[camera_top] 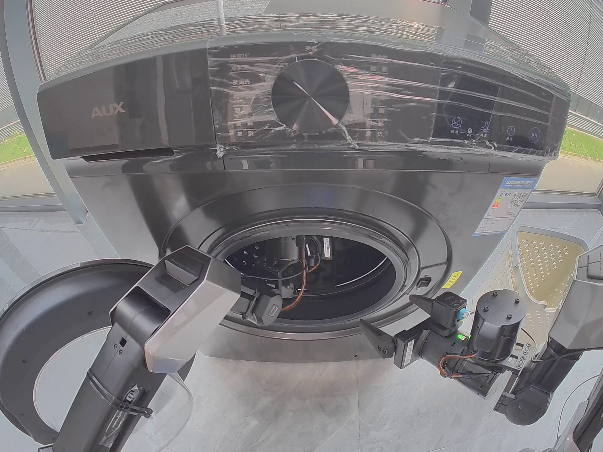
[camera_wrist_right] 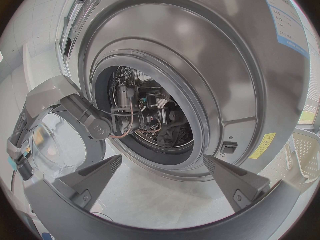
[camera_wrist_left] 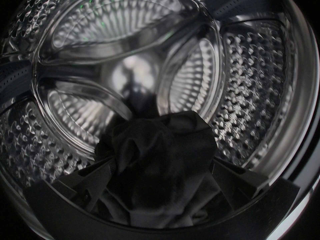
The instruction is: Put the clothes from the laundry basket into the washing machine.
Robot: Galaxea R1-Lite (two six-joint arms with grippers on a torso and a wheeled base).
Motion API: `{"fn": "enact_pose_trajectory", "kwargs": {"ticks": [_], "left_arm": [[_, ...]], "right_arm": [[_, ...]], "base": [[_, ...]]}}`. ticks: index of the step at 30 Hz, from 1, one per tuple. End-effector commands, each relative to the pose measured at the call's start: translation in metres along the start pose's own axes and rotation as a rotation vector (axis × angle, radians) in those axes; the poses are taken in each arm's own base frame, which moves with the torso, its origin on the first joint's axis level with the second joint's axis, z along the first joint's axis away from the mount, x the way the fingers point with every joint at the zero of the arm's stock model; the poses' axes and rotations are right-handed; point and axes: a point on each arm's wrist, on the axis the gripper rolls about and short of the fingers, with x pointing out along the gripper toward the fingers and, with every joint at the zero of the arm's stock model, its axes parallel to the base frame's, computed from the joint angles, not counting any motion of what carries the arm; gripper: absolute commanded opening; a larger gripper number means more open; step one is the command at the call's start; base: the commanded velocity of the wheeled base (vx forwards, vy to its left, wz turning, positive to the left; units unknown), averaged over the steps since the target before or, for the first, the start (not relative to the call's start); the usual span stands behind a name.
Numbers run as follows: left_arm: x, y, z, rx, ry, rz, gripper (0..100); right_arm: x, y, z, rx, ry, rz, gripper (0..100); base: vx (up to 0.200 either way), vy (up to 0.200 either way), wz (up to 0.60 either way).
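Dark garment (camera_wrist_left: 156,144) being cradled between released jaws of left gripper (camera_wrist_left: 162,170), deep inside drum (camera_wrist_left: 253,84) of washing machine (camera_top: 301,177) (drop-off seemingly under way). Right gripper (camera_wrist_right: 160,157), jaws released, empty, being held near right, leaving opening unobstructed.

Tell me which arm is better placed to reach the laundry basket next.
Probably right: the right pincer, open, hangs outside the washing machine, nearer the laundry basket; the left pincer is inside the drum.

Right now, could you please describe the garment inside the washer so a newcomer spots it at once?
Start at the grey washing machine and look into its steel drum. A crumpled cloth lies between the left gripper's open fingers, the only soft black thing there.
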Motion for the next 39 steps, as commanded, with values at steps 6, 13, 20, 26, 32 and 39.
{"fn": "enact_pose_trajectory", "kwargs": {"ticks": [6, 13, 20, 26, 32, 39], "left_arm": [[-0.042, -0.019, -0.011, 0.045, 0.166, -0.066, 100], [-0.081, -0.023, -0.012, 0.12, 0.245, -0.094, 100], [-0.091, -0.024, -0.018, 0.13, 0.265, -0.102, 100], [-0.074, -0.018, -0.028, 0.128, 0.253, -0.086, 100], [-0.05, 0.001, -0.044, 0.141, 0.236, -0.048, 100], [-0.039, 0.008, -0.056, 0.15, 0.237, -0.04, 0]], "right_arm": [[0.0, -0.002, -0.001, 0.001, 0.005, -0.007, 100], [0.0, -0.002, -0.001, 0.001, 0.005, -0.007, 100], [0.0, -0.001, -0.001, -0.001, 0.006, -0.002, 100], [0.0, -0.001, -0.001, 0.001, 0.009, -0.006, 100], [0.001, -0.002, -0.002, 0.001, 0.011, -0.006, 100], [0.001, -0.002, -0.002, 0.002, 0.009, -0.007, 100]], "base": [[0.0, 0.0, 0.0], [0.0, 0.0, 0.0], [0.0, 0.0, 0.0], [0.0, 0.0, 0.0], [0.0, 0.0, 0.0], [0.0, 0.0, 0.0]]}}
